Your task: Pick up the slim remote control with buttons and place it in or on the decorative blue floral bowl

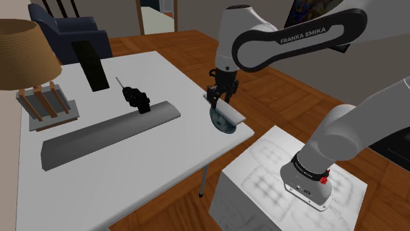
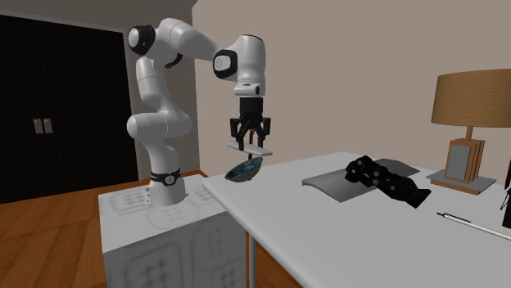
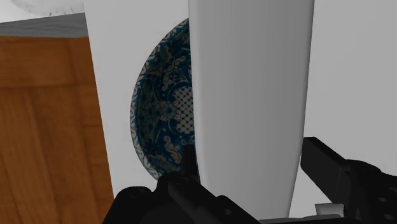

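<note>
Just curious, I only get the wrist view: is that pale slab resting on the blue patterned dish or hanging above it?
Observer: Hanging just above, it seems: the second exterior view shows the black tool clasping the slim white remote control over the blue floral bowl.
Visitor: Where is the bowl?
Observer: At the white table edge nearest the robot's white box stand.
Visitor: Anything else there?
Observer: A lamp with a tan shade, far end.
</note>
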Tool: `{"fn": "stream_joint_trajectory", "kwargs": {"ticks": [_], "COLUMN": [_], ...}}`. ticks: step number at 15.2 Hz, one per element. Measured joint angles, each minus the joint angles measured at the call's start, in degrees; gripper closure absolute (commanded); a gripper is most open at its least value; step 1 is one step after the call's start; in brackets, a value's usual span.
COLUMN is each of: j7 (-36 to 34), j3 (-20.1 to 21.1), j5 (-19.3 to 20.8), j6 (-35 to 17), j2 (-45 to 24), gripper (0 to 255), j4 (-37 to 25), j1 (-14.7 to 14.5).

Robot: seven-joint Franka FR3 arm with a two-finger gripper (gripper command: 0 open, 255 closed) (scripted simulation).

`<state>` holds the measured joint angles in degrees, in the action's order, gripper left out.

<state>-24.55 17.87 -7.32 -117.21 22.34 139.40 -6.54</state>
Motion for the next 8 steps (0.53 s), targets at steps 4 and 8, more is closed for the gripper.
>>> {"fn": "stream_joint_trajectory", "kwargs": {"ticks": [4,8], "j7": [-0.09,-0.36], "j3": [0.36,0.84], "j5": [-0.04,0.00], "j6": [-3.24,-6.71], "j2": [-1.06,-2.51], "gripper": [255,255], "j4": [2.22,4.17], "j1": [-0.01,-0.01]}}
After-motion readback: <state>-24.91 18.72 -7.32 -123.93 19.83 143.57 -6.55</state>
